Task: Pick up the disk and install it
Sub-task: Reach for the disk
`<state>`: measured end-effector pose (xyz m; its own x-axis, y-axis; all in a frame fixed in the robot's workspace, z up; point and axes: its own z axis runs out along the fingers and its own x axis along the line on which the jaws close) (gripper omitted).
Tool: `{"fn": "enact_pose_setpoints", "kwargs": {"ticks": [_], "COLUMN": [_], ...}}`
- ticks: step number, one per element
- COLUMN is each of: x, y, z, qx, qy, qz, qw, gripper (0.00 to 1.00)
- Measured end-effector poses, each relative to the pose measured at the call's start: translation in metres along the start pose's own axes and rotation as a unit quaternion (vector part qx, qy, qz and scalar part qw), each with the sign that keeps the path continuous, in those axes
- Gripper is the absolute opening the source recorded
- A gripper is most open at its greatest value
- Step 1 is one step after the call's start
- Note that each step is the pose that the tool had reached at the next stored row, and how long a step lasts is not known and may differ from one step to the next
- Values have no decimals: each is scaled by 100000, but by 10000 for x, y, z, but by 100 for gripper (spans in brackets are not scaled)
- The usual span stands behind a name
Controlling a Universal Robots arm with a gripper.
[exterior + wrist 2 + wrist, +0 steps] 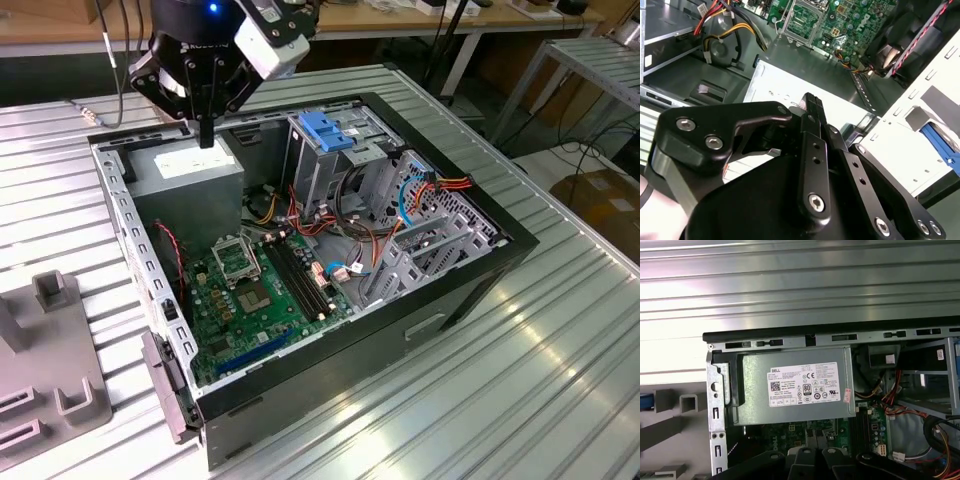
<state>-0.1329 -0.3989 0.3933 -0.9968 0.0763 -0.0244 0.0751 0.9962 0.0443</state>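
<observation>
One disk: I cannot tell its place for sure. A blue sliver [644,402] in the first wrist view, just beside the grey fixture [687,402], may be its carrier rail.
Grey fixture: sits on the table [560,380] at 8 o'clock from the case [515,240] in the exterior view, well apart from the gripper [207,138].
Gripper: fingers pressed together, pinching nothing. It hangs over the power supply [195,172], at 11 o'clock in the case.
Drive cage [330,150]: blue handle, 1 o'clock in the case, with red, orange and blue cables [345,225] loose beside it.
Step, judged: the pick is not yet made.
Doing it well: confirm the disk by its blue rails, not the labelled power supply. Spread the fingers before descending, approach square to its edges, grip metal rather than label, and lift level.
</observation>
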Motion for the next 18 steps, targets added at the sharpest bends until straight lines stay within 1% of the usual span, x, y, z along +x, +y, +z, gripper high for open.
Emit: {"fn": "enact_pose_setpoints", "kwargs": {"ticks": [4, 8, 10, 18], "x": [86, 222, 269, 389], "y": [-6, -17, -20, -29], "z": [-2, -6, -7, -11], "qx": [0, -5, -4, -3], "qy": [0, -2, -3, -2], "qz": [-1, 4, -4, 0], "qw": [100000, 100000, 100000, 100000], "gripper": [10, 10, 10, 10]}}
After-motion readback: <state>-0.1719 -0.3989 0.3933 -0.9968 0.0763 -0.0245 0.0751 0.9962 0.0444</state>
